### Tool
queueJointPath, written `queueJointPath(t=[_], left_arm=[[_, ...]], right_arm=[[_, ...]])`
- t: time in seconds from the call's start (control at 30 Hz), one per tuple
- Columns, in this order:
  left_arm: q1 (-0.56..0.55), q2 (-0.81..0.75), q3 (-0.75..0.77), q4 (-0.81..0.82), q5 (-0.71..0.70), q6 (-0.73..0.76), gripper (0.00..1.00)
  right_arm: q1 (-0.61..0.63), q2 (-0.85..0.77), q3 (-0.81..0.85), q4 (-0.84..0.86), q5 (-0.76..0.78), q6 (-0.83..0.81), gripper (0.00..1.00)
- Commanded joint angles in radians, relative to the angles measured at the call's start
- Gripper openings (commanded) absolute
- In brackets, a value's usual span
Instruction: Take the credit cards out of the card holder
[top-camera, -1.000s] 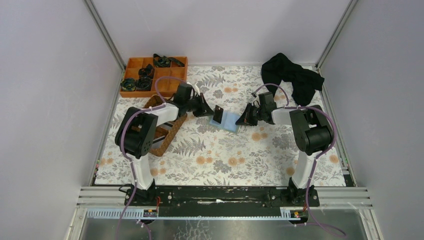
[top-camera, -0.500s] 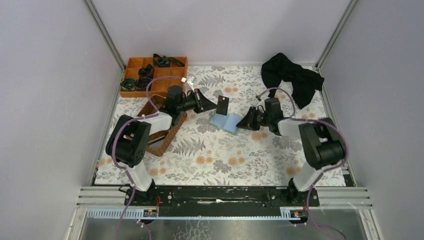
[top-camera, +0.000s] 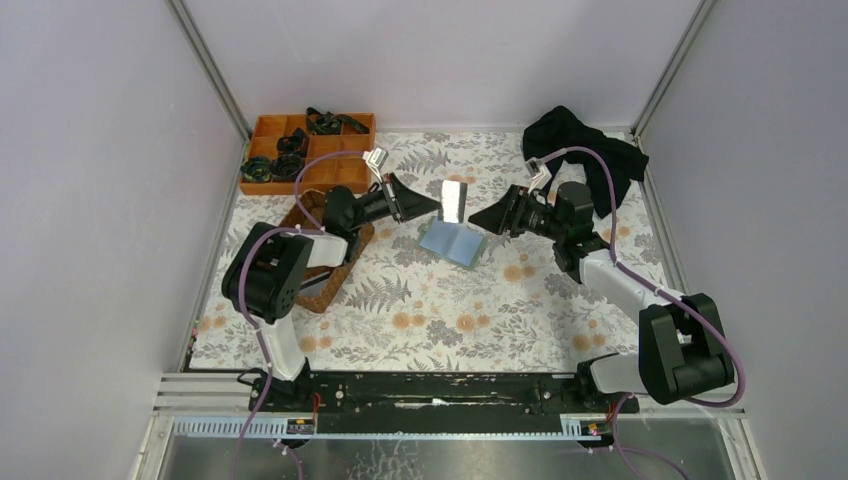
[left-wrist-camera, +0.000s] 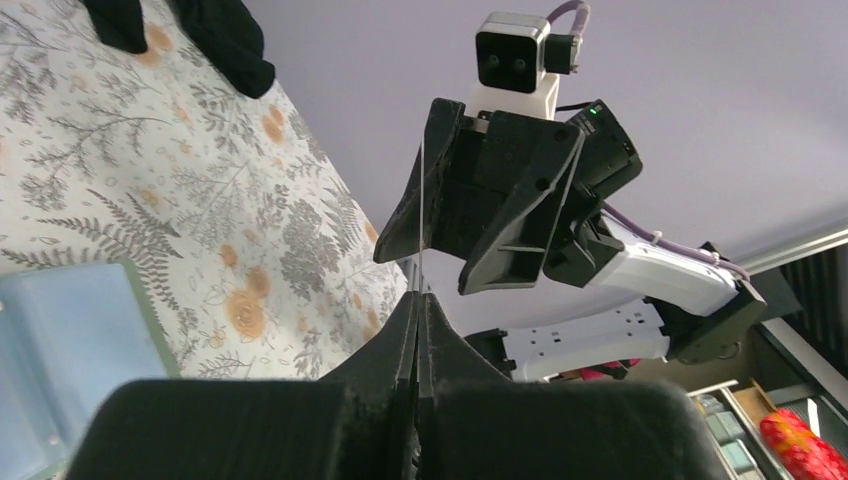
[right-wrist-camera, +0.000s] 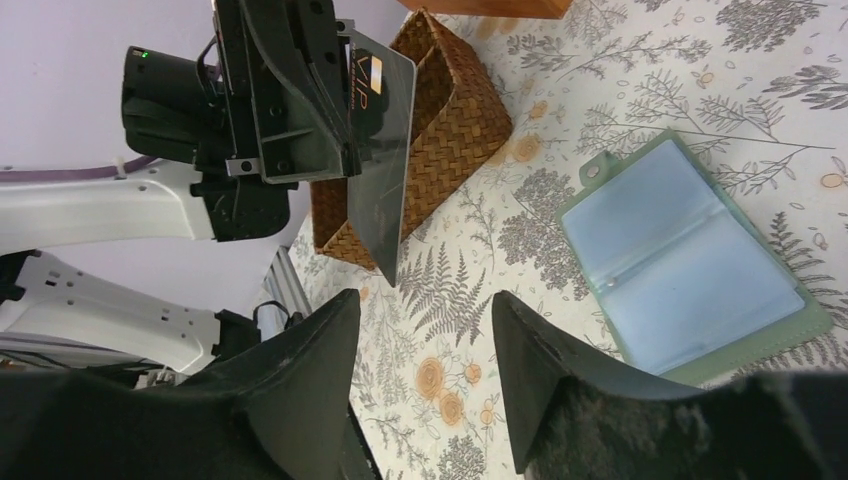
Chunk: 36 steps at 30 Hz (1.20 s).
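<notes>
Held one dark credit card (right-wrist-camera: 385, 170), lettered VIP, upright and off the surface in the left gripper (top-camera: 432, 205), jaws clamped together on its edge, just above centre of the top view. Found the card holder (top-camera: 452, 243) lying open and flat, pale blue inside up, on the floral surface (top-camera: 450, 330) just below the card and apart from it. Pointed the right gripper (top-camera: 478, 220) at the card from the right of the frame, jaws spread wide, stopping short of it. Stretched the left arm (top-camera: 300, 245) out over the wicker basket (top-camera: 328, 280), forearm nearly level. Reached the right arm (top-camera: 625, 285) in from the lower right, elbow low. Left the orange tray (top-camera: 300, 150) and black cloth (top-camera: 590, 155) along the far edge.
</notes>
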Motion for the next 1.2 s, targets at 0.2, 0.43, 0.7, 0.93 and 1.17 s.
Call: queueJointPath(t=[0.2, 0.43, 0.7, 0.93, 1.17], left_arm=[[-0.055, 0.067, -0.001, 0.251, 0.038, -0.116, 0.00], [-0.114, 0.132, 0.044, 0.262, 0.050, -0.129, 0.00], [-0.099, 0.119, 0.030, 0.242, 0.016, -0.122, 0.01], [-0.037, -0.075, 0.003, -0.408, -0.187, 0.246, 0.47], [-0.062, -0.251, 0.209, -1.238, -0.616, 0.689, 0.63]], right_arm=[[-0.005, -0.013, 0.042, 0.074, -0.071, 0.019, 0.49], [-0.004, -0.025, 0.039, 0.065, -0.057, 0.017, 0.34], [-0.005, -0.061, 0.049, -0.031, -0.001, -0.044, 0.00], [-0.004, -0.078, 0.085, -0.227, 0.158, -0.125, 0.00], [-0.005, 0.001, 0.144, -0.361, 0.220, -0.161, 0.00]])
